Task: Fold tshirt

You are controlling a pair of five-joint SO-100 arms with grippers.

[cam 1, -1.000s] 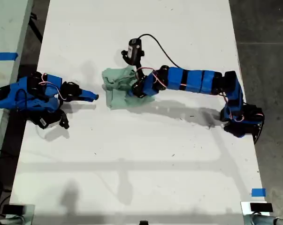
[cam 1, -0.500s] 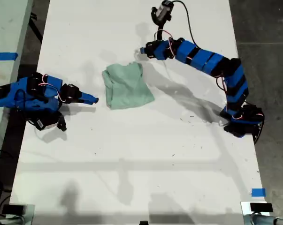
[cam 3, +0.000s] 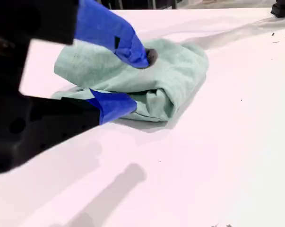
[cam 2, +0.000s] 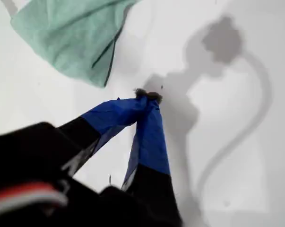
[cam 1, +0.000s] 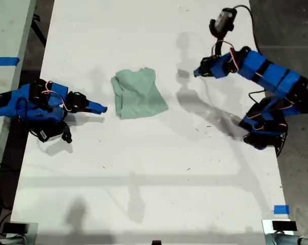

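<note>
Second wrist view has my second gripper low on the table, jaws apart, the folded tshirt just beyond them. Farther off, my first gripper hangs raised, jaws together, empty.

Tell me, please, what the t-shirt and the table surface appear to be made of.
The tshirt looks like soft, matte knit cloth, likely cotton: it lies in limp folds with rumpled edges. The table appears to be a smooth, hard white board, perhaps laminate; it shows crisp shadows and small scuffs, but which material cannot be told.
</note>
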